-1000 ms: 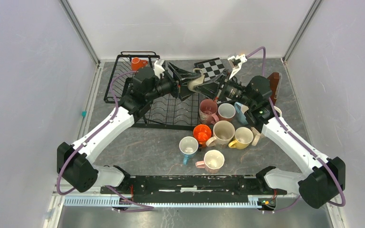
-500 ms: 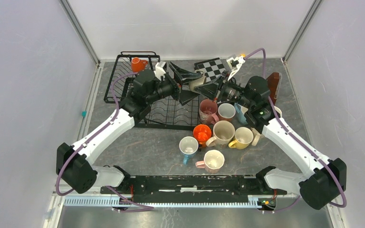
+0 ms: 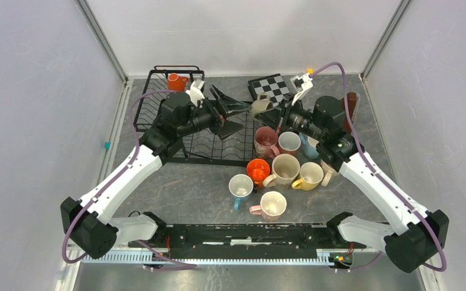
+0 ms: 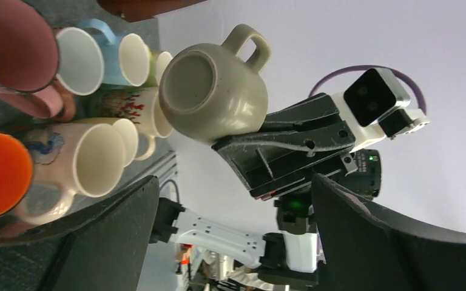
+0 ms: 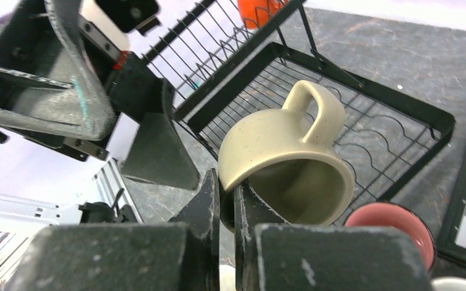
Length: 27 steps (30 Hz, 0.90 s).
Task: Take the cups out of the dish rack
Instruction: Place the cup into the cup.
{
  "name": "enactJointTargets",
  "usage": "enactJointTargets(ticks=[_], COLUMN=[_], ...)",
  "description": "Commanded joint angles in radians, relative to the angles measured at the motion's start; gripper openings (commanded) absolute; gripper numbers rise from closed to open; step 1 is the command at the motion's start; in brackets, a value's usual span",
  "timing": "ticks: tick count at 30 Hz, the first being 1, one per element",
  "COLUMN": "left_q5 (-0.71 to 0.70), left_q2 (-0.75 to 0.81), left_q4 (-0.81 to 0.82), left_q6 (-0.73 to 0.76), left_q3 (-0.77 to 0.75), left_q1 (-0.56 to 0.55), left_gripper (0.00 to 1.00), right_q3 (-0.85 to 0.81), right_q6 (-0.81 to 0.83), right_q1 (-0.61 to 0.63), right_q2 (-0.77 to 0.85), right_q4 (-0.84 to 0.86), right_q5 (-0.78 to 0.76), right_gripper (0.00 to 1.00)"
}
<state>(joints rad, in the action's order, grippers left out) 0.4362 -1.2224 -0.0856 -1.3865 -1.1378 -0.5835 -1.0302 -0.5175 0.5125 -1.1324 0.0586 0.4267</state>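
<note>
Beige speckled mug (image 5: 279,145) — black wire rack (image 5: 370,88) — black-white checkerboard (image 3: 271,85).

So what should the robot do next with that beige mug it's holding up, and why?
Probably the right gripper should swing the beige mug over to the cups grouped on the table and lower it beside them. It pinches the mug's rim, the left gripper is open and clear of it, so nothing else holds it.

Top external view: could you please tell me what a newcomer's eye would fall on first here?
A beige mug hangs in mid-air, the right pincer shut on its rim, near the right edge of the dish rack. The left pincer faces it, wide open. A cluster of mugs stands on the table right of the rack; one orange cup sits in its far basket.
</note>
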Motion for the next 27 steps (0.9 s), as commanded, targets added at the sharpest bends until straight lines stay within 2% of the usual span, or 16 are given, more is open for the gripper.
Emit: enactJointTargets(ticks=[1,6,11,17,27], left_q5=[-0.046,-0.110,-0.142,-0.150,-0.145], left_q2=[0.056,0.101,0.133,0.178,0.209], left_q4=[-0.142,-0.293,-0.373,-0.430,-0.444], left_q6=[0.203,0.349,0.448,0.515,0.535], left_q3=[-0.053,-0.095,-0.113,-0.101,-0.067], left_q1=[0.008,0.008,0.008,0.007,0.007], left_gripper=[1.00,1.00,1.00,1.00,1.00], right_q3=[-0.070,-0.089,-0.100,-0.118,-0.139], right_q6=[0.071,0.142,0.201,0.258,0.299], right_q1=[0.001,0.007,0.013,0.033,0.063], right_q2=[0.047,0.060,0.064,0.058,0.049], right_q4=[-0.109,-0.268,-0.418,-0.577,-0.719], right_q5=[-0.065,-0.134,-0.207,-0.300,-0.349], right_gripper=[0.00,0.00,0.00,0.00,0.00])
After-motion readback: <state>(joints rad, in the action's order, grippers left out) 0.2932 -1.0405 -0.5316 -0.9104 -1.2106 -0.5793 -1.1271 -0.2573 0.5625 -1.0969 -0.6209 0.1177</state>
